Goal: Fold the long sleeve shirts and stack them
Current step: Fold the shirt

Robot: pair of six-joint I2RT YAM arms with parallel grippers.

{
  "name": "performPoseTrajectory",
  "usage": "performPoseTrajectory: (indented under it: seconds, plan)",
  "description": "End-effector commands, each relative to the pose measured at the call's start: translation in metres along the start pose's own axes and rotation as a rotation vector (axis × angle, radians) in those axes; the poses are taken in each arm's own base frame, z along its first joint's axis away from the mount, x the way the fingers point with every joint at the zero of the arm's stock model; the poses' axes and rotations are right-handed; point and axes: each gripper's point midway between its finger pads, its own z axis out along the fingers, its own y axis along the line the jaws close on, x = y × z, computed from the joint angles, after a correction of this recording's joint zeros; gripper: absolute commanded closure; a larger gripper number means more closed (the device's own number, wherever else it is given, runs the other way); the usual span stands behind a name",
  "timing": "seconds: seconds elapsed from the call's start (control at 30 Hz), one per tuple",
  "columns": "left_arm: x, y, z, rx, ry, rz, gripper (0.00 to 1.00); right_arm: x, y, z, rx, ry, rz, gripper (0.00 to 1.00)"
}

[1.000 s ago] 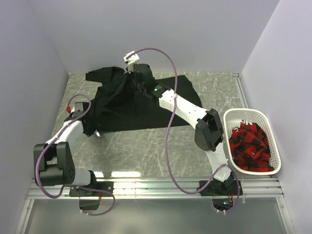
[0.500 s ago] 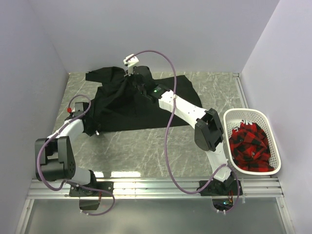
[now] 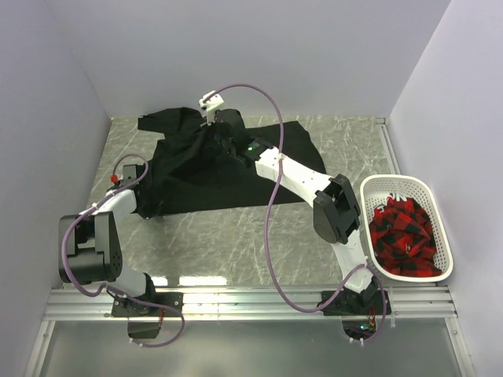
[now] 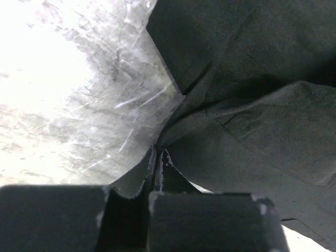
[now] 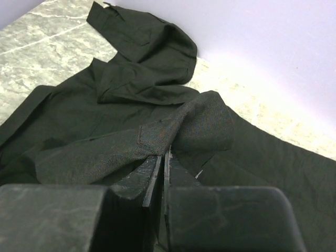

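From above, a black shirt [image 3: 228, 169] lies spread across the far left of the marble counter [image 3: 236, 236]. The left end effector [image 3: 149, 206] is at its near left edge and the right end effector [image 3: 207, 128] at its far side. A white basket [image 3: 393, 184] of red-and-black cloth [image 3: 405, 232] sits at the right.

Left wrist view: the left end effector [image 4: 158, 157] is closed, with the black shirt's [image 4: 252, 105] edge pinched between its fingers just over the counter [image 4: 79, 94].

Right wrist view: the right end effector [image 5: 164, 157] is clamped on a raised fold of the black shirt [image 5: 131, 94], one of whose sleeves lies toward the far wall.
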Motion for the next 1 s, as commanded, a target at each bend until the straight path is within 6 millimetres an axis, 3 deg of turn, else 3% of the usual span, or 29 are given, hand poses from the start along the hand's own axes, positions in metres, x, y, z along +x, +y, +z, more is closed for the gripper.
performPoseTrajectory:
  seconds: [0.0,0.17,0.33,0.57,0.73,0.97]
  plan:
    - [-0.019,-0.001,-0.009,-0.031,-0.049,0.013,1.00,-0.033,-0.005,-0.013,0.006,-0.078,0.029,0.95]
    - [-0.049,0.014,-0.034,-0.138,-0.168,0.067,1.00,-0.027,-0.010,-0.014,0.028,-0.070,0.020,0.95]
    - [-0.047,0.033,-0.036,-0.210,-0.193,0.082,0.99,-0.032,-0.015,-0.014,0.051,-0.077,-0.012,0.95]
    - [-0.036,0.040,-0.029,-0.230,-0.148,0.089,0.70,-0.038,-0.018,-0.017,0.060,-0.087,-0.043,0.95]
    - [-0.039,0.048,-0.034,-0.264,-0.184,0.082,0.73,-0.049,-0.019,-0.020,0.056,-0.110,-0.052,0.95]
    - [-0.053,0.043,-0.048,-0.244,-0.252,0.058,0.71,-0.060,-0.017,-0.027,0.048,-0.131,-0.079,0.95]
